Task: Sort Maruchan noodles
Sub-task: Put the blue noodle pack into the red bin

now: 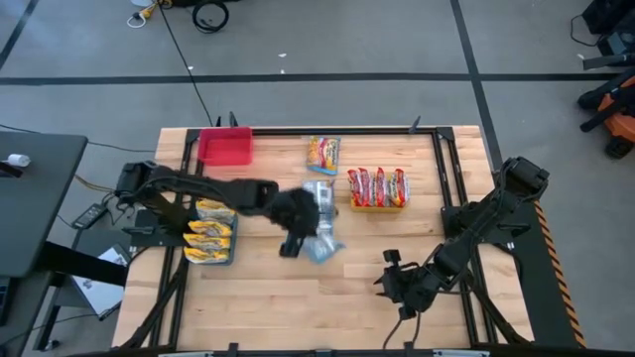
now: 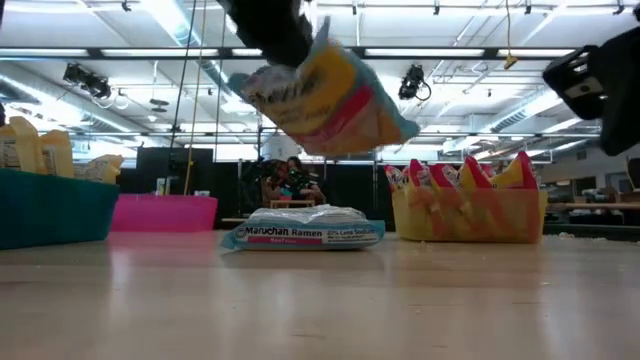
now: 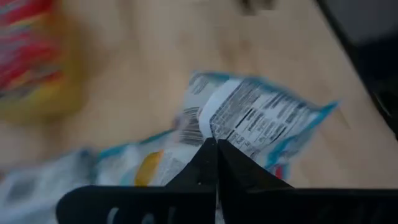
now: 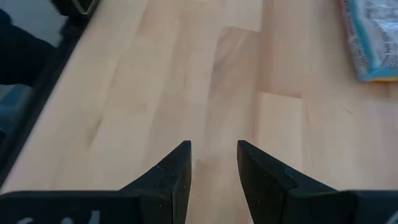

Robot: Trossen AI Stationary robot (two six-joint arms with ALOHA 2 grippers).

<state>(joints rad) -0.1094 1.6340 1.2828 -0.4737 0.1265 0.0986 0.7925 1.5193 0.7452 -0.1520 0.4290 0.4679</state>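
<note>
Currently held clear of the table at centre: one silver-blue Maruchan packet [image 2: 325, 95], pinched at its edge by the left gripper [image 3: 216, 146], fingers closed tight on the wrapper, with a second silver-blue packet [image 2: 305, 231] lying flat beneath. Judged light, soft and crinkly, slippery film over a brittle noodle block; best taken by the crimped end seam, gently, since it hangs tilted and could slide out. Right gripper [image 4: 212, 162] parked near right, fingers apart, holding nothing.

"Maruchan Ramen" on the silver-blue packet [image 2: 303, 234] lying flat on the table; other print unreadable
</note>
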